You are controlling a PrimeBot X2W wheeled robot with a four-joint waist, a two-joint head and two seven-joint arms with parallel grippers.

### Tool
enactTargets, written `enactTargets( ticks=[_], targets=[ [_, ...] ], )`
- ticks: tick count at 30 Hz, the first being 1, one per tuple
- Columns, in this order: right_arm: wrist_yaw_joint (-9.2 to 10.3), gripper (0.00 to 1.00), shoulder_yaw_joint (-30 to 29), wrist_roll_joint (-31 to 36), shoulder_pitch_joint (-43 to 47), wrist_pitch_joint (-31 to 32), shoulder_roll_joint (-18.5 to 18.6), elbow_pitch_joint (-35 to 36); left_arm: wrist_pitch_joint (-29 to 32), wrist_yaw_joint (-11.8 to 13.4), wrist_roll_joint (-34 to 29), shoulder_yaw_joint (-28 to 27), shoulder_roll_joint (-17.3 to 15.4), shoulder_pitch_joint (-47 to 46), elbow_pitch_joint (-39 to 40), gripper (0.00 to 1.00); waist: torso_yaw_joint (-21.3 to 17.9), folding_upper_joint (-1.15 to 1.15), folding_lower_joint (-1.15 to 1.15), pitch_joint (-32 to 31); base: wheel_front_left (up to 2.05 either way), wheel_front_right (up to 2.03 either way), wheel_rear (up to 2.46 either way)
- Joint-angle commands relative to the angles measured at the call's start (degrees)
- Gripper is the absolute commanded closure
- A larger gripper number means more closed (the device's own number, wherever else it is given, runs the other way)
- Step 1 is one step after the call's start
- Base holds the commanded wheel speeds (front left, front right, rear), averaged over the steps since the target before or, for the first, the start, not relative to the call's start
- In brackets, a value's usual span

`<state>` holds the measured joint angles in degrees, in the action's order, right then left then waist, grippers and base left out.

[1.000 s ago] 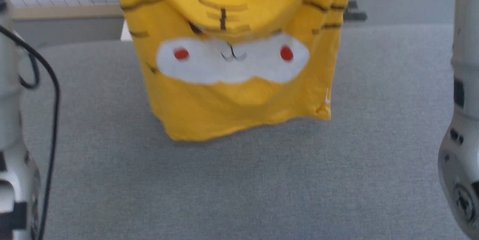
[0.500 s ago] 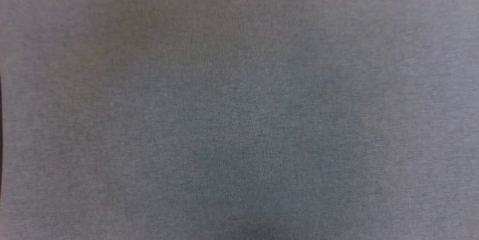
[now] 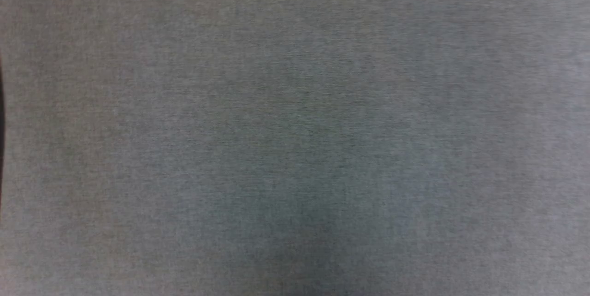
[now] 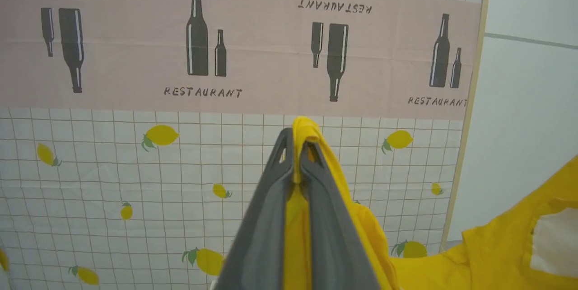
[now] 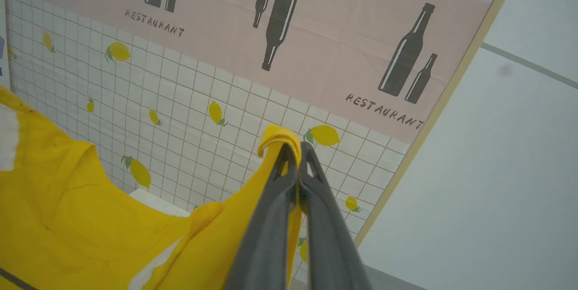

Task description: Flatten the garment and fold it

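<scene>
Against a lemon-print grid cloth banded in pink with bottles, the garment hangs held up at two points. The left gripper is clamped on one bunched yellow fold, and the right gripper is clamped on another, the shirt sagging between them. The head camera looks down on a grey woven surface.

my left gripper pinches a fold of the garment at its fingertips, the rest trailing to that view's lower right; my right gripper pinches another fold, cloth trailing lower left. a printed backdrop stands behind both. under my head camera lies a fabric surface
</scene>
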<state>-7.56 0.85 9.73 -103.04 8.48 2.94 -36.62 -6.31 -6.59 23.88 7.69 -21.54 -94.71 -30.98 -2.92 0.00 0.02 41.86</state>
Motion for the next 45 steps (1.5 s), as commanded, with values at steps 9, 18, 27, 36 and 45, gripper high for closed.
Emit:
enactTargets(
  ticks=[9, 18, 27, 36, 45],
  targets=[
    [0.08, 1.0, 7.5, -9.6, 12.9, -3.3, 2.3, 4.5, -3.3, -0.9, 10.9, 9.3, -6.2, 17.2, 11.5, 1.0, 2.4, 0.0, -0.02, -4.6, 0.0, 0.0, 0.0],
    [0.08, 1.0, 9.0, -24.2, 40.6, 3.4, 11.2, 29.6, -3.0, 1.1, 21.0, 8.1, -13.7, 46.4, 31.0, 1.0, 3.4, 0.0, -0.02, -13.8, 0.0, 0.0, 0.0],
    [0.08, 1.0, 4.9, -30.0, 73.1, 8.7, 10.8, 49.1, -5.2, 7.1, 22.4, 7.7, -15.3, 74.2, 42.2, 1.0, 3.6, 0.0, -0.02, -22.3, 0.0, 0.0, 0.0],
    [0.08, 1.0, 10.7, -37.1, 93.9, 10.8, 12.2, 51.9, -3.6, 6.5, 24.5, 14.3, -14.5, 90.3, 41.8, 1.0, 3.2, 0.0, -0.02, -28.8, 0.0, 0.0, 0.0],
    [0.08, 1.0, 6.2, -41.6, 109.6, 11.7, 19.2, 49.9, 2.5, 6.0, 28.3, 19.2, -16.9, 101.0, 38.7, 1.0, 3.5, 0.0, -0.02, -34.3, 0.0, 0.0, 0.0]
  ],
)
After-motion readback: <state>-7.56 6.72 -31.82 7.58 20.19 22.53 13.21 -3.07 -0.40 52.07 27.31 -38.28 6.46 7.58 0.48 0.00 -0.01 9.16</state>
